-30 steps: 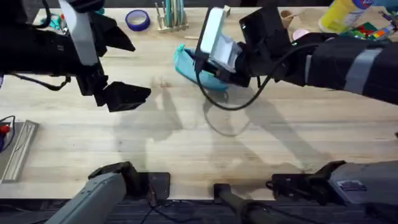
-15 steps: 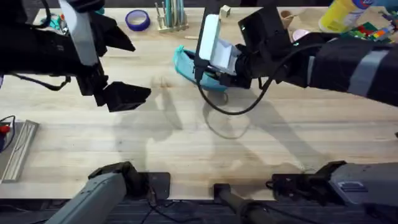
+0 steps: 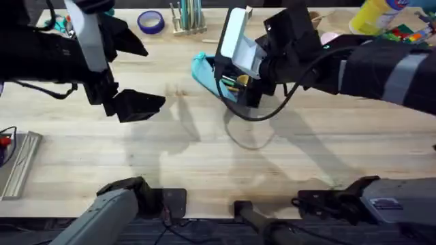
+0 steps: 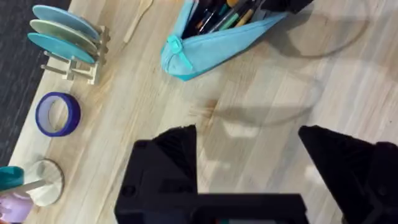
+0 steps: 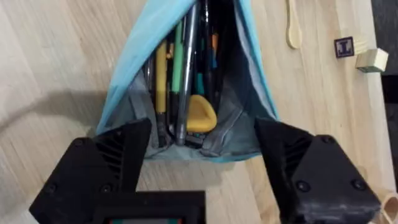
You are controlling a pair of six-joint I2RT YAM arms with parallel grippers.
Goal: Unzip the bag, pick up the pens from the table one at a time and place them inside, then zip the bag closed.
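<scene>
The teal bag (image 3: 203, 71) lies unzipped on the table (image 3: 204, 156) at the back middle, its mouth spread wide. Inside it, in the right wrist view, lie several pens, among them a green pen (image 5: 178, 62) and a silver pen (image 5: 185, 106), beside a yellow piece. My right gripper (image 3: 240, 88) hovers open just over the bag's (image 5: 130, 68) wide end, its fingers (image 5: 118, 155) straddling the opening with nothing held. Off to the left, my left gripper (image 3: 139, 103) stands open over bare wood, apart from the bag (image 4: 211, 43).
A blue tape roll (image 3: 150, 22) and a rack of teal plates (image 3: 187, 17) stand at the back. A yellow bottle (image 3: 373, 15) is at the back right. A wooden spoon (image 5: 292, 28) and small blocks (image 5: 357, 53) lie beyond the bag. The right arm's cable (image 3: 252, 117) loops over the table.
My right gripper has opened, uncovering the bag's open mouth and the pens inside. The left arm has not moved.
</scene>
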